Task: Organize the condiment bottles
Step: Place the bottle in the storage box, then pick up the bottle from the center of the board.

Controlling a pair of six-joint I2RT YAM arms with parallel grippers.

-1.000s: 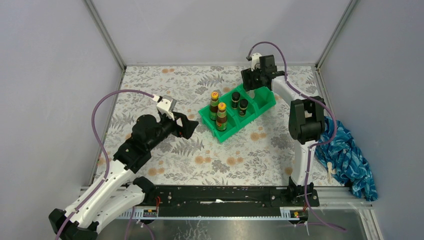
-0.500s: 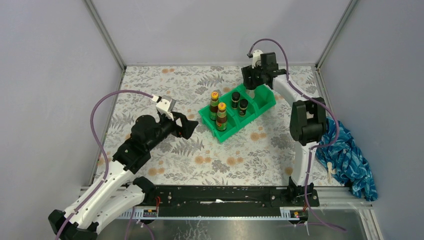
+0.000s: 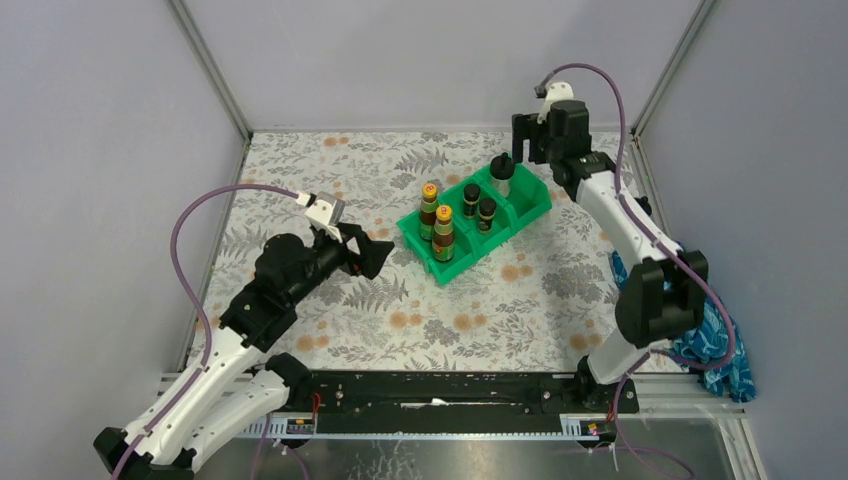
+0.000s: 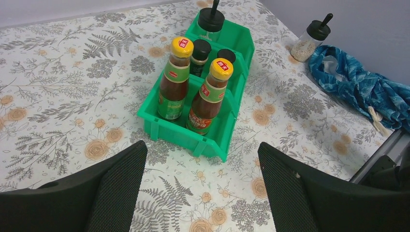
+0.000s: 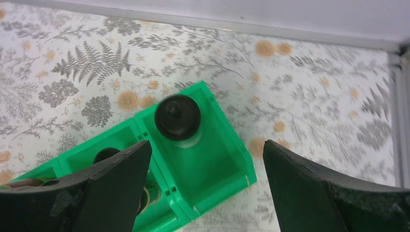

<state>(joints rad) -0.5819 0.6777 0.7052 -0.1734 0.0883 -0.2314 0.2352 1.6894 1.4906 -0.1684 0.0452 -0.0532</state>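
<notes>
The green bin (image 3: pixel 520 215) holds two brown yellow-capped bottles (image 3: pixel 429 205) (image 3: pixel 443 236) in its near compartment and two short dark jars (image 3: pixel 470 198) (image 3: pixel 487 212) in the middle one. A clear black-lidded jar (image 5: pixel 177 117) stands alone in the far compartment. My right gripper (image 5: pixel 205 145) hovers open above that compartment, touching nothing. In the left wrist view a second clear jar (image 4: pixel 312 38) stands on the table beside the blue cloth (image 4: pixel 358 87). My left gripper (image 4: pixel 201 147) is open and empty, left of the bin and facing it.
The blue cloth (image 3: pixel 705 330) lies bunched at the table's right edge behind the right arm. Enclosure walls and metal frame posts (image 3: pixel 210 70) bound the flowered tabletop (image 3: pixel 330 170) on three sides.
The right gripper has opened wider and lifted back to the right from the bin, leaving the black-lidded jar in the far compartment. The left arm has barely shifted.
</notes>
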